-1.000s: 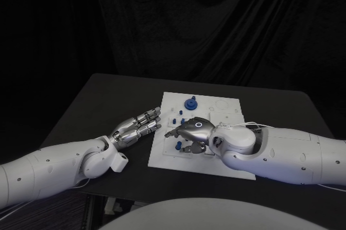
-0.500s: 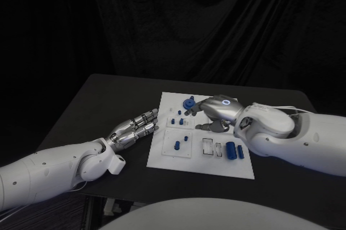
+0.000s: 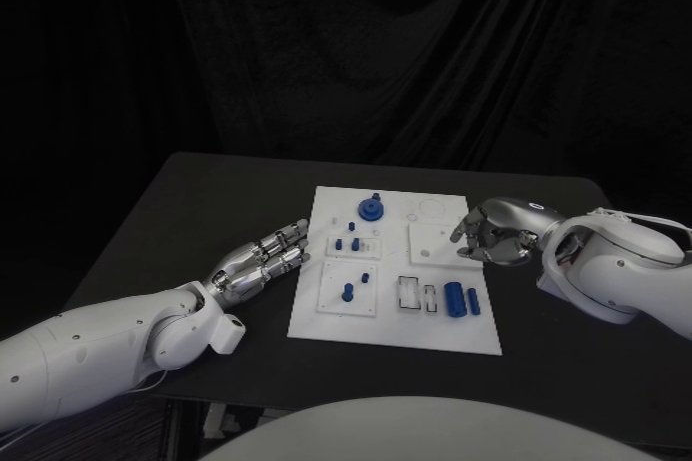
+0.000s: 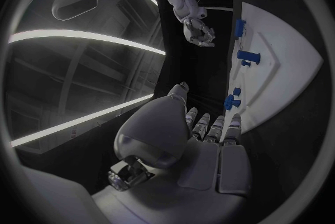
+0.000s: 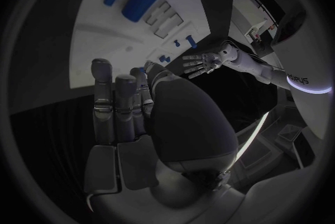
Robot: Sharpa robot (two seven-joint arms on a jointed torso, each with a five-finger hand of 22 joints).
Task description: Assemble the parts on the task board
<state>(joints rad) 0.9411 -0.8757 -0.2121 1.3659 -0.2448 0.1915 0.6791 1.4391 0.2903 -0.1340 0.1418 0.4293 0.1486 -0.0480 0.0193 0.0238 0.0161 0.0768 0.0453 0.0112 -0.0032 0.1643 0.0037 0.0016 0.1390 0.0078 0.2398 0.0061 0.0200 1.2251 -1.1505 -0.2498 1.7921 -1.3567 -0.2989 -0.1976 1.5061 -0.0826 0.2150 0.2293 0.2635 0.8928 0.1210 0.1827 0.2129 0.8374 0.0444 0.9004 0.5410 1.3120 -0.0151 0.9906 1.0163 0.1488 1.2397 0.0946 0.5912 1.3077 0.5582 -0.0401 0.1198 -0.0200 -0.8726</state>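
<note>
The white task board [image 3: 392, 311] lies in the middle of the black table. A blue gear-like part [image 3: 372, 209] stands at its far end. Small blue pegs [image 3: 348, 244] stand near its left side, and two blue cylinders [image 3: 462, 299] lie near its front right. My left hand [image 3: 267, 256] hovers beside the board's left edge, fingers stretched out, holding nothing. My right hand [image 3: 493, 233] hovers at the board's right edge, fingers loosely bent and empty. The right wrist view shows the cylinders [image 5: 142, 0] beyond my right hand [image 5: 133, 118]. The left wrist view shows pegs [image 4: 231, 102] just past my left hand [image 4: 209, 140].
Bare black table [image 3: 188, 211] spreads to the left of the board and along the far edge. A dark curtain hangs behind the table.
My right hand lifted off the board's near-left middle, swept across its far end and now sits at its right edge. The two cylinders are uncovered. My left hand hardly moved.
</note>
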